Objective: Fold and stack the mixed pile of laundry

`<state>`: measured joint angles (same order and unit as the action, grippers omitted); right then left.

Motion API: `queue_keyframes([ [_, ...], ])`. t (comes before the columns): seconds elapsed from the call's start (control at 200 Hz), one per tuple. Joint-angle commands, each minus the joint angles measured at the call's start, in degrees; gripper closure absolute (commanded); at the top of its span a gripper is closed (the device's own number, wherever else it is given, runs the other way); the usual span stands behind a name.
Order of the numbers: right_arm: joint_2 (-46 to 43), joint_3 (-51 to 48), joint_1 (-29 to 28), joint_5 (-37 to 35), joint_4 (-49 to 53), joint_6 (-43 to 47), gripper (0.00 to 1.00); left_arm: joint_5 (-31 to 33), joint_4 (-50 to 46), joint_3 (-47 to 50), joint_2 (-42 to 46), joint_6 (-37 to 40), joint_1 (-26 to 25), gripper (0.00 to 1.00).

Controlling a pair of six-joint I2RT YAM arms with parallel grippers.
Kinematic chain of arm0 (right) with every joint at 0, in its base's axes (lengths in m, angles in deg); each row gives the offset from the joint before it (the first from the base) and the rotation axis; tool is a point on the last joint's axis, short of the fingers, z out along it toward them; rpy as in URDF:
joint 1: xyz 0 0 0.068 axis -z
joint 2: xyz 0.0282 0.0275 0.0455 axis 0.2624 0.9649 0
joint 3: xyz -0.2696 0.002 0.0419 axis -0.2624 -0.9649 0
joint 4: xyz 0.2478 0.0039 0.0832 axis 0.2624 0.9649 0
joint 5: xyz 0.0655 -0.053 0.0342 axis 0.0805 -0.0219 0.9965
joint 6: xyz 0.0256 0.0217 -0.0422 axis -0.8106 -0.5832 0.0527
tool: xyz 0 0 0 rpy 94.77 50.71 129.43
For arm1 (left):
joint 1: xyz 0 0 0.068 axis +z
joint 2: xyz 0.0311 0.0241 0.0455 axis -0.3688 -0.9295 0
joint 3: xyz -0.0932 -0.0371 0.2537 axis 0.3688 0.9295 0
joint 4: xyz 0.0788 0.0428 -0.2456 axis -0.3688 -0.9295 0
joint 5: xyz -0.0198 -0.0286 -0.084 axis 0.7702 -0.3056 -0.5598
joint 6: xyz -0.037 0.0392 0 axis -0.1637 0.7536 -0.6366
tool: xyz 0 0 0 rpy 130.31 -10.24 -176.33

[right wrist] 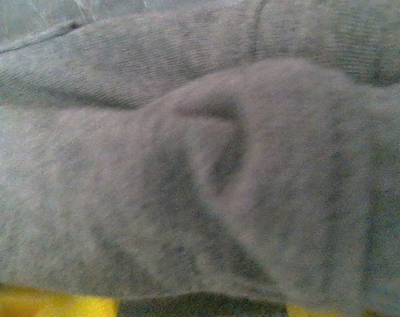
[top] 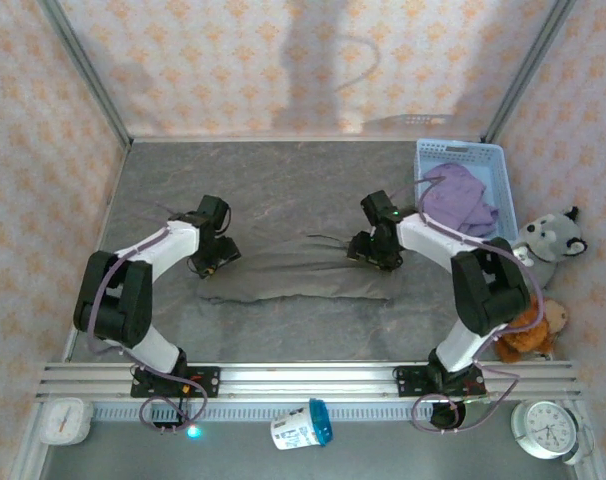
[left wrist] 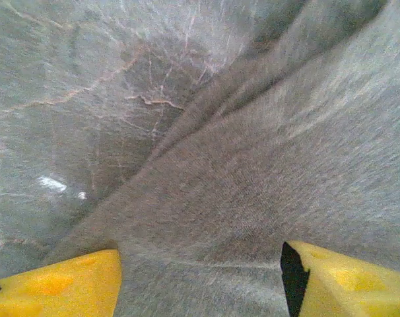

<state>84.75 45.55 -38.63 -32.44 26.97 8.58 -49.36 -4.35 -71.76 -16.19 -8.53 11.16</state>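
I stood by the table (top: 283, 185) and saw the olive-grey garment (top: 298, 278) lying flat near its middle, drawn out into a long, low band from one arm to the other. Its near edge was quite straight and its far edge had some wrinkles.

The left gripper (top: 211, 262) was down at the left end of this cloth. From the left wrist camera its yellow fingertips (left wrist: 68, 284) stood wide apart, released, with nothing pinched between them. The garment (left wrist: 266, 165) was spread under and ahead of them, and the marbled grey table top showed beside the cloth's edge.

The right gripper (top: 375, 252) was down at the right end of the garment. From the right wrist camera the cloth (right wrist: 187, 165) was very close and bunched in a soft fold. The yellow fingertips (right wrist: 48, 307) showed at the bottom, apart, with a dark gap between them, so this gripper looked released too.

The lavender T-shirt (top: 461, 200) lay crumpled inside the light blue lattice basket (top: 473, 152) at the far right of the table, well apart from the grey garment. Just beside the basket sat a grey plush wolf (top: 551, 240), and nearer to me a brown plush toy (top: 528, 335).
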Motion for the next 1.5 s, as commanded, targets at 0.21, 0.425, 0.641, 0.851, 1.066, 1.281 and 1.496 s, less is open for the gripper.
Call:
queue_keyframes([
  [0.21,-12.9,5.2,3.0,-5.4,11.8,1.3,0.01,-2.4,-2.4,-14.8,1.0,4.8,-2.5,0.40],
  [0.425,-18.5,-4.7,6.6,-3.4,8.8,-4.1,0.01,-3.7,2.1,-14.2,-1.5,2.8,-12.9,0.63],
  [0.641,-24.4,-14.4,7.2,-1.5,1.8,-9.0,0.01,-3.2,3.9,-16.5,-8.5,4.2,-22.0,0.81],
  [0.851,-19.7,-16.9,7.4,0.2,-6.0,0.9,0.01,-4.6,3.6,-17.9,-15.6,4.4,-23.5,0.87],
  [1.066,-11.3,-14.4,4.1,-4.4,-8.5,4.6,0.00,-3.2,2.1,-18.2,-20.2,5.5,-23.5,0.87],
  [1.281,-0.6,-10.7,-0.9,-5.9,-9.1,4.5,0.17,-2.3,3.6,-16.5,-22.7,3.8,-23.5,0.88],
  [1.496,1.9,-10.0,-1.1,-6.8,-7.6,3.7,0.67,-1.9,4.2,-15.0,-24.8,2.6,-23.5,0.88],
])
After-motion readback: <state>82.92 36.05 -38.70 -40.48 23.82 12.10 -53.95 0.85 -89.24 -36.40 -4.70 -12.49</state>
